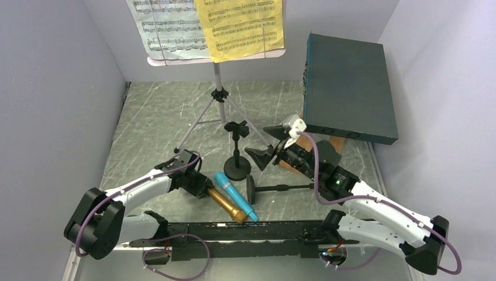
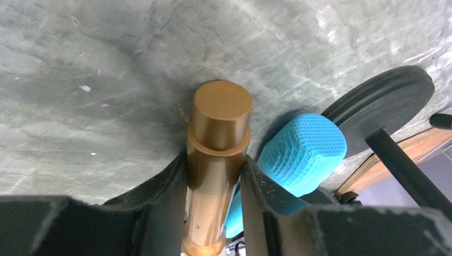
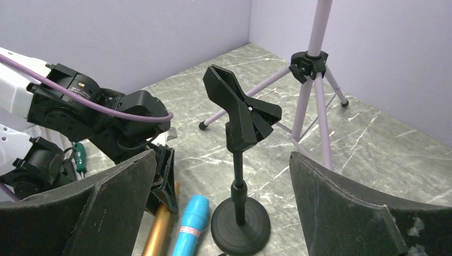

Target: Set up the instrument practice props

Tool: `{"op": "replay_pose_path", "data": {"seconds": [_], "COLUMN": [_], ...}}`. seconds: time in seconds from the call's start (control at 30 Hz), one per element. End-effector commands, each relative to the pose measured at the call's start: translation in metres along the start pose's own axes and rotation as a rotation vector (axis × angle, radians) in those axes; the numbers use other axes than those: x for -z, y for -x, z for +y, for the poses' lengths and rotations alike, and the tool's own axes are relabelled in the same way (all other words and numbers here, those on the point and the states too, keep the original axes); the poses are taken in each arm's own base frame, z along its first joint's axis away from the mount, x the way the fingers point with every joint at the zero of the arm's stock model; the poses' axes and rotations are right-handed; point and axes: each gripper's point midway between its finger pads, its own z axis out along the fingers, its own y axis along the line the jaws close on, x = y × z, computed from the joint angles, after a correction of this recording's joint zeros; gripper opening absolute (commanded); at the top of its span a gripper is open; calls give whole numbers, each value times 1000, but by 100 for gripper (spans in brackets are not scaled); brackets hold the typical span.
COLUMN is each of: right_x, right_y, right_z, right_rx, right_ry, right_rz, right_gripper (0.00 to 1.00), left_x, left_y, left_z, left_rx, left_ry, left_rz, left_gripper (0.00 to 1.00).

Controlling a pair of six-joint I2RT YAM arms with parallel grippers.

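Observation:
The pale music desk (image 1: 175,58) stands at the back on pale lilac tripod legs (image 1: 202,120), holding a white page (image 1: 166,26) and a yellow page (image 1: 240,26). One black mic holder (image 1: 237,155) stands upright; it also shows in the right wrist view (image 3: 242,122). The second holder (image 1: 281,188) lies on its side. The gold microphone (image 1: 228,206) and blue microphone (image 1: 234,195) lie side by side near the front. My left gripper (image 1: 203,190) is shut on the gold microphone (image 2: 218,138), with the blue microphone (image 2: 304,152) beside it. My right gripper (image 1: 266,147) is open and empty, facing the upright holder.
A large dark teal box (image 1: 348,88) leans at the back right over a brown wooden board (image 1: 336,143). The lying holder's round base (image 2: 381,106) is close to the microphones. Lilac walls close in the left, back and right sides.

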Motion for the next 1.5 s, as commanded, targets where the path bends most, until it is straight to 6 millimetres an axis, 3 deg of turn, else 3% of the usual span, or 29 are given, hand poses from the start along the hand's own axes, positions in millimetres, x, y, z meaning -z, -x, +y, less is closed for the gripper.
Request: {"op": "replay_pose_path", "data": {"seconds": [0.0,0.13,0.37,0.5,0.67,0.87,1.0,1.1,1.3,1.47], "right_x": [10,9,11,11,10,9,5,14,24,11], "right_y": [10,14,16,17,0,-17,-35,-57,-61,-61], "right_z": [-5,-7,-6,25,74,107,104,106,108,104], "right_rx": [0,19,50,145,240,383,572,799,1074,1335], "right_ry": [-37,-43,-28,165,443,536,489,558,613,592], "right_rz": [-27,-27,-35,-43,-19,1,-19,-44,-105,-66], "right_gripper": [99,100,100,100,99,99,100,100,100,100], "left_x": [-9,18,107,157,200,214,219,229,224,210], "left_y": [24,32,40,37,8,-23,-39,-56,-64,-64], "left_z": [32,18,-20,-39,-77,-105,-116,-122,-113,-106], "left_rx": [13,-48,-319,-322,-385,-645,-783,-931,-1088,-1141], "left_ry": [102,28,-262,-470,-645,-712,-728,-738,-634,-606], "left_rz": [-140,-201,-336,-389,-292,-181,-111,-24,86,123], "left_gripper": [28,0,0,0,0,0,0,0,0,0]}}
